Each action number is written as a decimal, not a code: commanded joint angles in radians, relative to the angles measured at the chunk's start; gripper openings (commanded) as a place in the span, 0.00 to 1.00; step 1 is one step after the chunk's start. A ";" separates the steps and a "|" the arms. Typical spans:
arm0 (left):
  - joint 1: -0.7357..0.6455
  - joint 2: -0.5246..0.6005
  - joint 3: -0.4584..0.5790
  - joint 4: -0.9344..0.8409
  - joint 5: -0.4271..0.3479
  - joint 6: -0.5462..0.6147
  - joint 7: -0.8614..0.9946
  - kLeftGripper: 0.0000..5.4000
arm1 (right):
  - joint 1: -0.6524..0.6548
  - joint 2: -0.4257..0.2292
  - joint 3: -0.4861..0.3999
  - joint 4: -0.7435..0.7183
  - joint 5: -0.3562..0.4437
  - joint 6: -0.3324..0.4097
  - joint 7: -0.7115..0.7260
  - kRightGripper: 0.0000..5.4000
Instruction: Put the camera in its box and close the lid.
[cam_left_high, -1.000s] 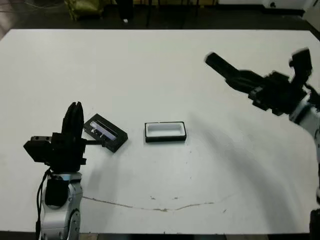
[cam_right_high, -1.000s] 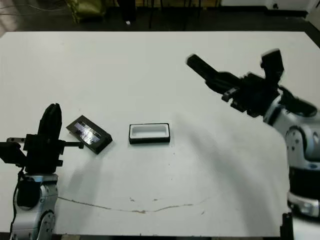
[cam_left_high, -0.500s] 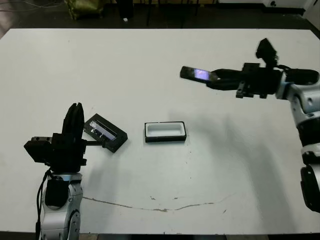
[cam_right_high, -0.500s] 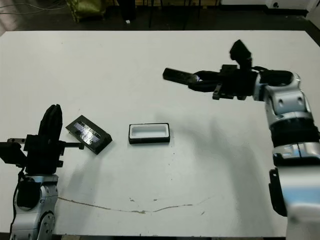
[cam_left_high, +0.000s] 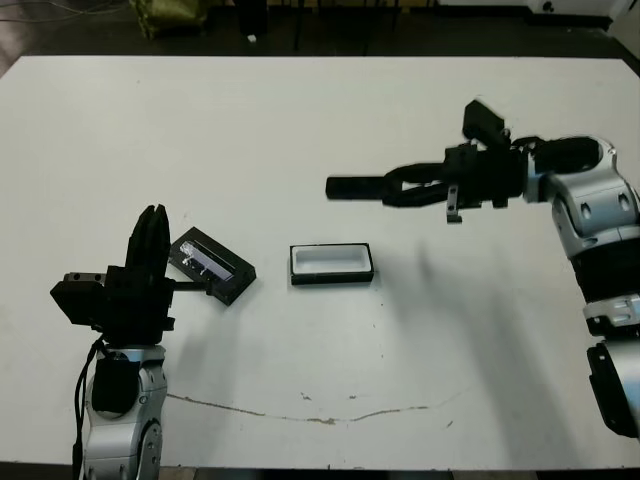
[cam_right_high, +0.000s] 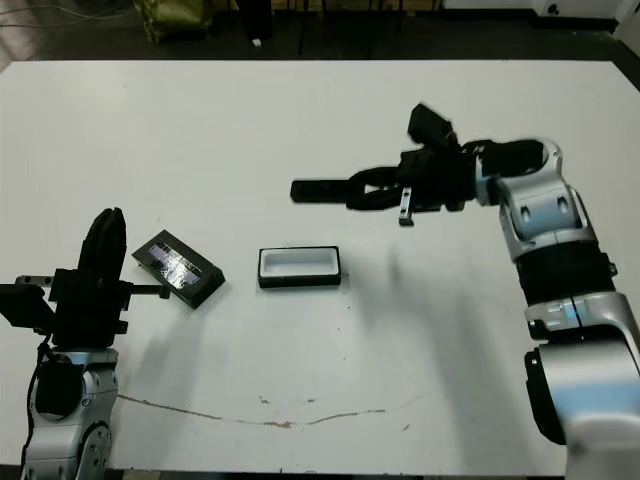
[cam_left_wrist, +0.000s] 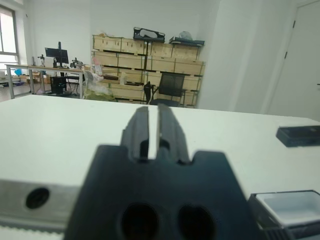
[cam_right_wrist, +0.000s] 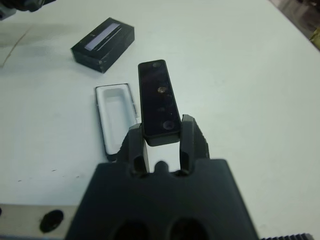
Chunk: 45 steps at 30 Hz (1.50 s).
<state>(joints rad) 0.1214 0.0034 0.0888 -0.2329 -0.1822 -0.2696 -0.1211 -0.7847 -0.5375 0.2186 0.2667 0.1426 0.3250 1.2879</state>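
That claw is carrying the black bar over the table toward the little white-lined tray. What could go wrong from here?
The right claw grips the camera only at one end, so most of it juts out unsupported; it might tilt or slip. The box is barely larger than the camera, so a slightly skewed lowering could catch a wall and shove the box. The lid lies close beside the box and might get bumped.

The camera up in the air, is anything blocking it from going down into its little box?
Nothing visible does. The right pincer holds the camera in the air, up and off to one side of the box. The box is open with only white lining showing, and the lid lies apart on its other side.
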 joint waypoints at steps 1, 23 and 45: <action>0.016 0.000 0.002 0.007 0.001 0.018 0.009 0.00 | 0.061 -0.026 -0.004 -0.088 0.024 0.054 -0.006 0.02; 0.017 0.003 -0.002 0.006 -0.007 0.022 0.007 0.00 | 0.039 0.002 0.122 -0.096 -0.008 0.165 -0.029 0.02; 0.022 0.002 -0.007 0.003 -0.002 0.025 0.009 0.00 | 0.015 0.012 0.157 -0.093 -0.007 0.180 0.004 0.02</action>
<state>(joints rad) 0.1229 0.0030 0.0802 -0.2372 -0.1873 -0.2579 -0.1144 -0.7573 -0.5321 0.3612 0.1653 0.1406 0.5105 1.2850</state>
